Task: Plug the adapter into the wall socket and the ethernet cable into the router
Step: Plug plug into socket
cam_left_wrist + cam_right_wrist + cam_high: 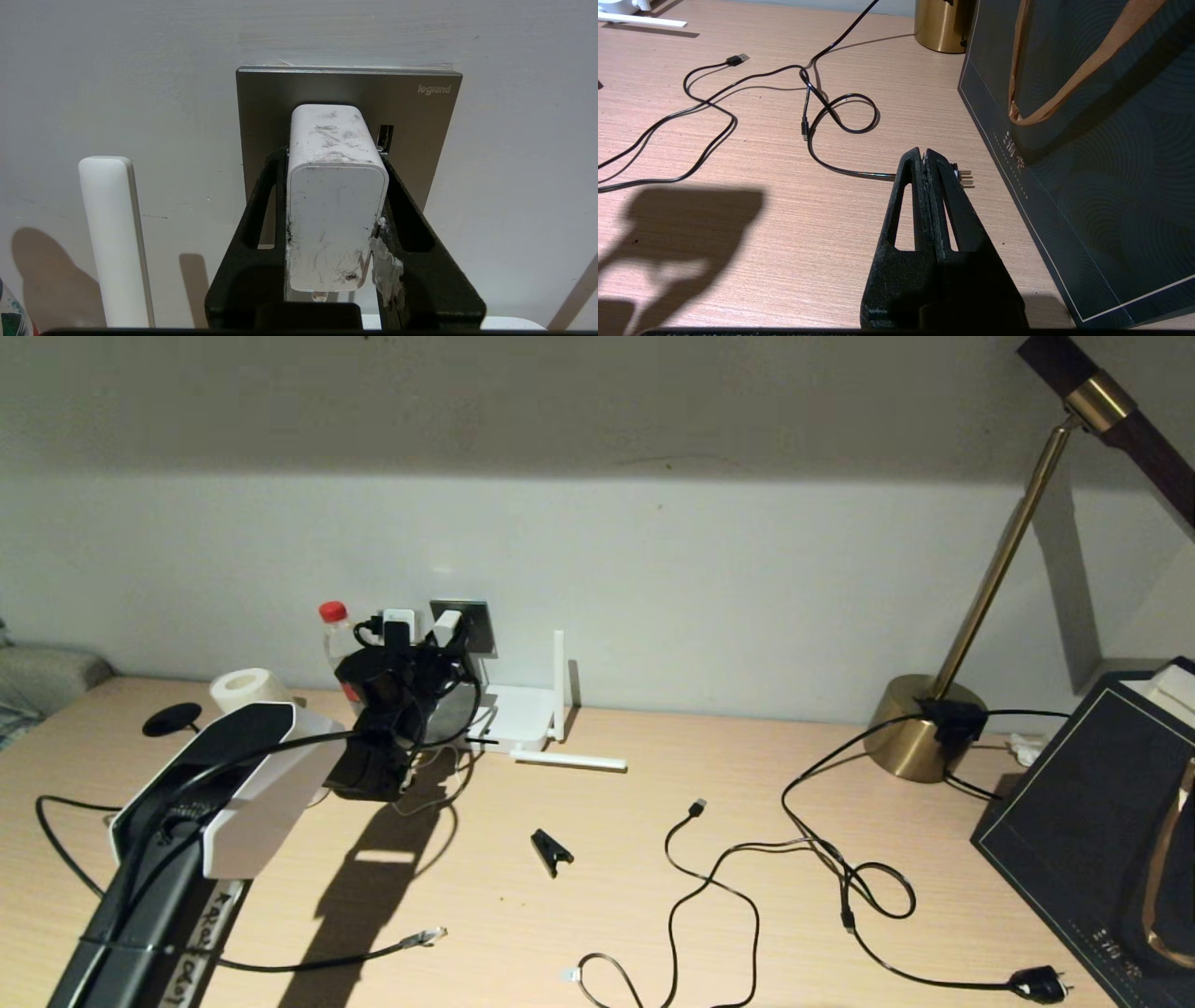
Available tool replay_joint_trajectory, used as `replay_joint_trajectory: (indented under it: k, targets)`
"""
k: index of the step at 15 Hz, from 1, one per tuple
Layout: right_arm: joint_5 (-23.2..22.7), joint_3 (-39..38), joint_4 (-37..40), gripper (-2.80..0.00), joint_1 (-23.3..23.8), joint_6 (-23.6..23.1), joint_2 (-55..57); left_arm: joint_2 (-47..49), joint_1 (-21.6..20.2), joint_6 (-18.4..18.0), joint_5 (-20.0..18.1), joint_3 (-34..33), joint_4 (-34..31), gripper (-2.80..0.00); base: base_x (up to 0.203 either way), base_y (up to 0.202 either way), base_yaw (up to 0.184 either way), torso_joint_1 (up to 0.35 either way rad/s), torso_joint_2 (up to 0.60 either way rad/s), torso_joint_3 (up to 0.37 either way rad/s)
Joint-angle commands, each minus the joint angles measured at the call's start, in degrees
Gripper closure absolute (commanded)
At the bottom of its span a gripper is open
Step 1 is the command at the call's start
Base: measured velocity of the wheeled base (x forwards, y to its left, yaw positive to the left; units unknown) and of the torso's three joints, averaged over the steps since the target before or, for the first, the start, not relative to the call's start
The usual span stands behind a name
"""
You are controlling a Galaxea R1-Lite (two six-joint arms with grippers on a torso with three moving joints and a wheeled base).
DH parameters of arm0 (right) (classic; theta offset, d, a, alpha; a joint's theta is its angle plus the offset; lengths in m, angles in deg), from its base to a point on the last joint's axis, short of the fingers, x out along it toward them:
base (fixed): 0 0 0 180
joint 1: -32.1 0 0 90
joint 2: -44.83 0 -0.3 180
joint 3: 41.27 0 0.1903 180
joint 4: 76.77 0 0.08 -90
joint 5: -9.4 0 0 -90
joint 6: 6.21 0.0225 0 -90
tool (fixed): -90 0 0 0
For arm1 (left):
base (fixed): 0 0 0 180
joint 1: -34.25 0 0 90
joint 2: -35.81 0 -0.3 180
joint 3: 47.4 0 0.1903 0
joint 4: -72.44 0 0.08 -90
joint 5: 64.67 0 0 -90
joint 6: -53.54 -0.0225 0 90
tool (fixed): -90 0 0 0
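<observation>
My left gripper point(334, 156) is shut on the white adapter point(336, 205), one black finger on each side. The adapter's far end sits against the grey wall socket point(420, 121); its pins are hidden. In the head view the left gripper point(446, 639) is at the wall socket point(478, 621), just above the white router point(513, 728). The ethernet cable's clear connector point(425, 936) lies loose near the table's front, and its black disc point(171, 719) lies at far left. My right gripper point(923, 151) is shut on nothing, high over the table.
A water bottle point(334, 635) and a paper roll point(245, 688) stand left of the socket. A black clip point(551, 851), a USB-tipped cable point(695, 807) and the lamp cord's plug point(1038, 982) lie on the table. A brass lamp base point(920, 728) and a dark bag point(1092, 821) stand at right.
</observation>
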Motion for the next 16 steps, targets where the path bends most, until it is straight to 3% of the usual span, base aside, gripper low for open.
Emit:
replay_joint_trajectory:
  k: [1,3,6,16]
  targets:
    - [0.0,0.0,0.0,0.0,0.0,0.0,0.1,0.2,0.0,0.0,0.0,0.0,0.2,0.0,0.0,0.0,0.0,0.0,0.0,0.0]
    - [0.0,0.0,0.0,0.0,0.0,0.0,0.0,0.5,0.2,0.0,0.5,0.2,-0.1,0.0,0.0,0.0,0.0,0.0,0.0,0.0]
    - [0.0,0.0,0.0,0.0,0.0,0.0,0.0,3.1,0.7,0.0,2.3,6.1,-1.6,0.0,0.0,0.0,0.0,0.0,0.0,0.0]
    - [0.0,0.0,0.0,0.0,0.0,0.0,0.0,3.4,0.9,-0.1,4.3,6.1,-3.0,0.0,0.0,0.0,0.0,0.0,0.0,0.0]
